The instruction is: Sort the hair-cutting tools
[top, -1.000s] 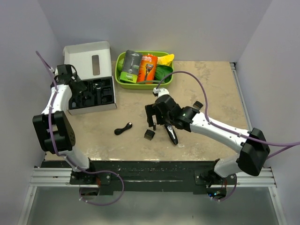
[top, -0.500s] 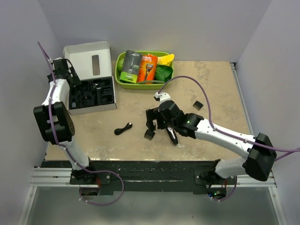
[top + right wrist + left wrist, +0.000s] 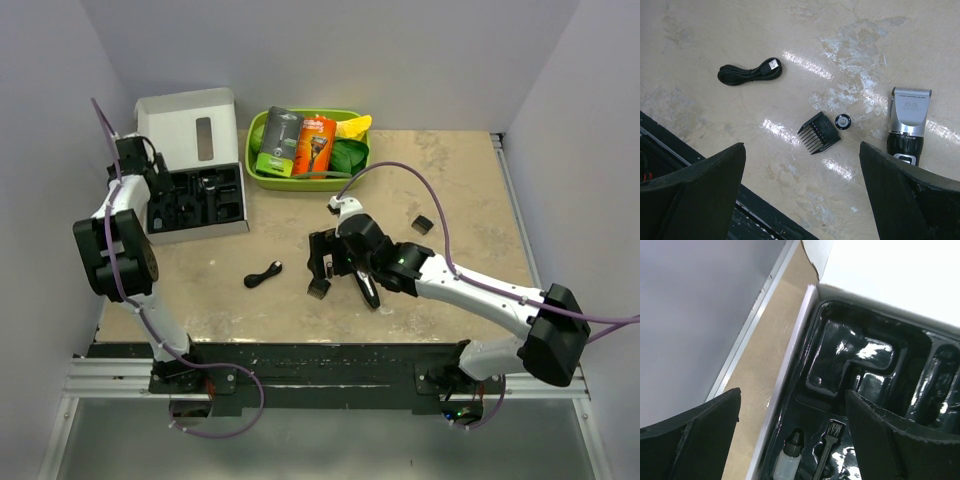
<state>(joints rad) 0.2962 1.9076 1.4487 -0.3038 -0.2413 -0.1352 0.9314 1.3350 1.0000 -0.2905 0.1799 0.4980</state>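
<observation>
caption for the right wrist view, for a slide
Open right fingers hover above a guide comb, silver-headed clipper and coiled cable on the table

Black guide comb (image 3: 819,132), silver-headed clipper (image 3: 908,125)

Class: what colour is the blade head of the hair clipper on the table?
Silver; the hair clipper shows best in the right wrist view.

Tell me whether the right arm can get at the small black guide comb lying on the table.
Probably yes: the right gripper hangs open directly above the small black guide comb, nothing between them.
</observation>
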